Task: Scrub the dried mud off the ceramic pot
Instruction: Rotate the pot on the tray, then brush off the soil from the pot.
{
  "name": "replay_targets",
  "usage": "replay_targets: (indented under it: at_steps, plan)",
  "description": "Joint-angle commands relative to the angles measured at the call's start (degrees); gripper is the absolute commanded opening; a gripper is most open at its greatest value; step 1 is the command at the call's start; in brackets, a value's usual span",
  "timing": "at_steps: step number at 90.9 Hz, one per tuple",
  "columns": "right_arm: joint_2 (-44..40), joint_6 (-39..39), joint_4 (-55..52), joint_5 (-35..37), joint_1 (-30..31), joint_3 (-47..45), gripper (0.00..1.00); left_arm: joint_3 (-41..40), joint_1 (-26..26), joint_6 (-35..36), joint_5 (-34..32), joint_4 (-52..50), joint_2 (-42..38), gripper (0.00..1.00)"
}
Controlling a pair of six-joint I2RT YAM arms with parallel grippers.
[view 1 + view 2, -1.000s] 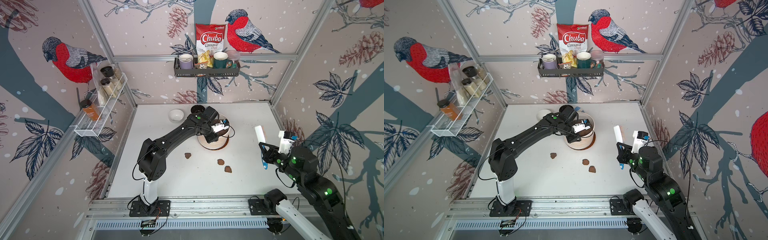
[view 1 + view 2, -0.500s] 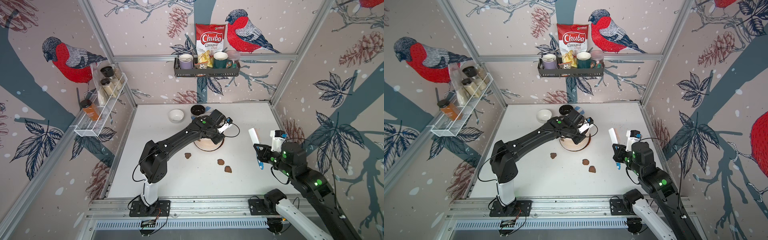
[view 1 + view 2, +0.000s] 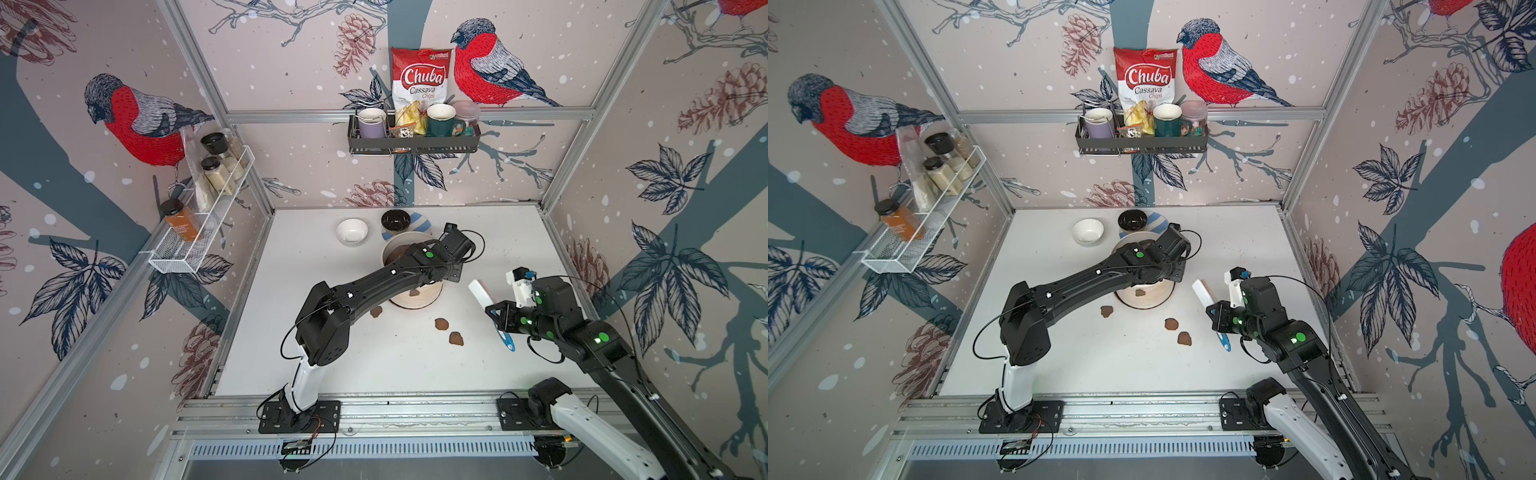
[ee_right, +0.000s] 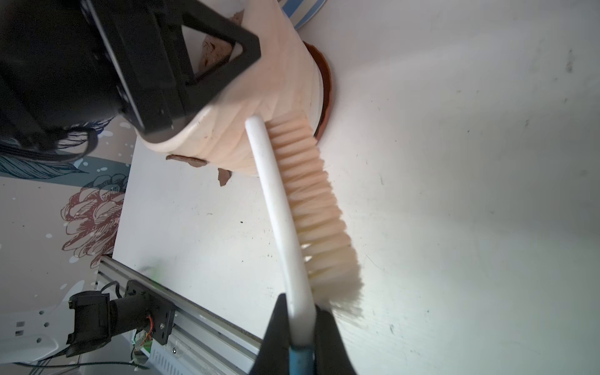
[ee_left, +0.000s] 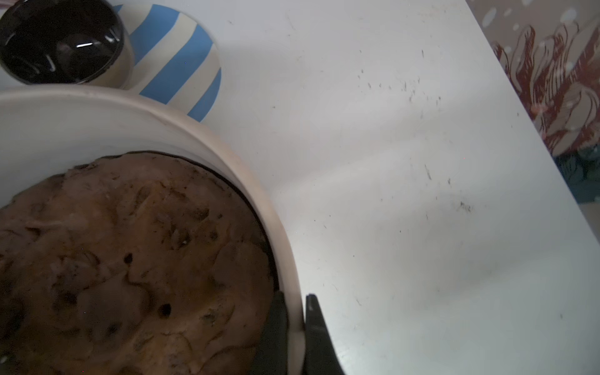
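The white counter (image 3: 374, 365) carries the ceramic pot (image 3: 428, 296) a little toward 12 o'clock of centre. The pot is upright, long axis vertical, mouth up. The left jaws pinch its rim at 3 o'clock, one inside and one outside. The right jaws are clamped on the handle of the brush (image 4: 282, 211). It lies 11-to-5, head near the pot's 3 o'clock side, bristles apparently facing the counter. Dried mud (image 3: 414, 292) clings at 6 o'clock, so roll the bristles onto that wall, hold the rim firm and stroke short.
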Motion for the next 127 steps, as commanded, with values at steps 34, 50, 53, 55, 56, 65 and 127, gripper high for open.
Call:
replay_targets:
  at_steps: [34,50,53,55,56,65,127]
  plan:
    - [2.7,3.7,11.1,-15.2,2.3,-4.2,0.0,10.7,0.8,-12.1,4.2,2.2,4.4,0.21]
    - [3.3,4.6,14.6,-18.8,4.3,-3.7,0.0,9.0,2.3,-6.8,4.5,1.4,-1.0,0.38]
    - [4.0,4.5,15.3,-19.3,4.7,-3.2,0.0,8.5,2.8,-5.7,4.7,0.9,-2.3,0.41]
    - [4.5,4.5,15.8,-20.5,4.9,-3.0,0.0,8.1,3.0,-4.9,4.8,0.4,-3.2,0.43]
    - [4.8,4.4,16.3,-21.0,5.1,-2.9,0.0,7.9,3.2,-4.4,4.8,0.1,-3.6,0.44]
    - [8.9,5.8,20.3,-23.2,6.4,-1.6,0.0,4.0,4.8,-0.9,3.9,-0.8,-9.3,0.53]
    - [28.6,11.6,37.3,-30.9,3.3,2.7,0.0,-46.0,18.2,-1.0,-6.1,0.9,-53.9,0.96]
